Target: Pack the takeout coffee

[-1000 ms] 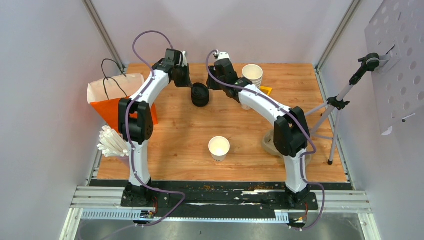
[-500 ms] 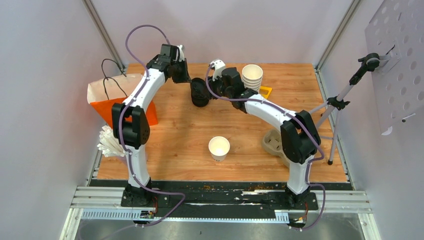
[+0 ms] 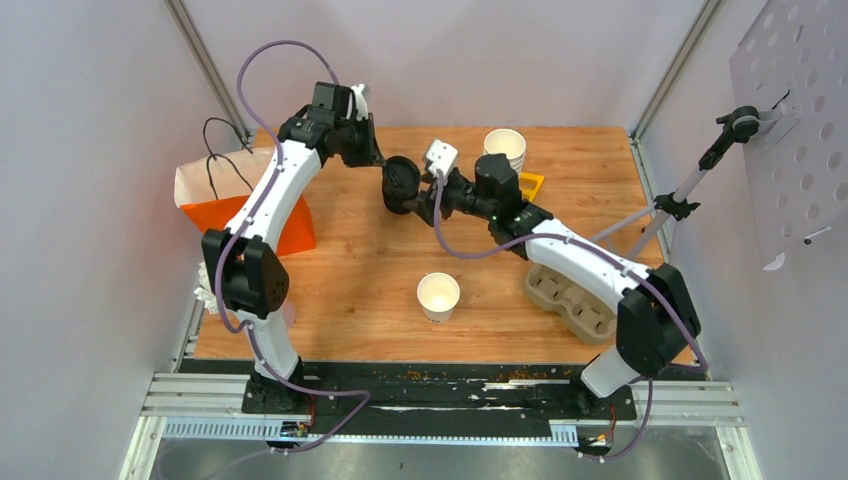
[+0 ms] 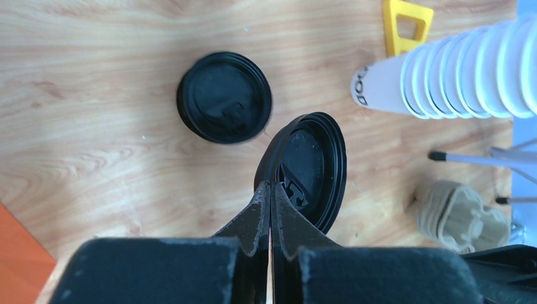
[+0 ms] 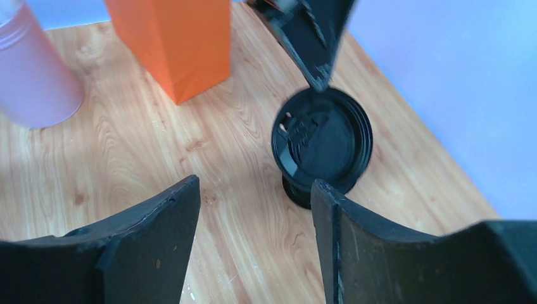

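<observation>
Zero finished coffees in view: no cup wears a lid yet. On the table (image 3: pixel 350 280), big to small: bag (image 5: pixel 171 44) at 9 o'clock, upright. Cup stack (image 3: pixel 505 148) at 1. Carrier (image 3: pixel 570 290) at 4. White cup (image 3: pixel 438 295) at 6, lidless. Lid pile (image 4: pixel 223 106) at 12.

One lid (image 4: pixel 313 161) hangs tilted off the table close by that pile. It's pinched at the rim in my left gripper (image 4: pixel 270 187), jaws tight together on the edge. My right gripper (image 5: pixel 253 183) sits at the lid's 3 o'clock, jaws apart, nothing between them, not touching the lid.

Handling, my guess: the lid is thin moulded plastic, near weightless and slick, and it flexes if squeezed across. A rim pinch is the right hold, force low. A paper cup will crush easily, so take it round the wall below the rolled lip, not by the lip.
</observation>
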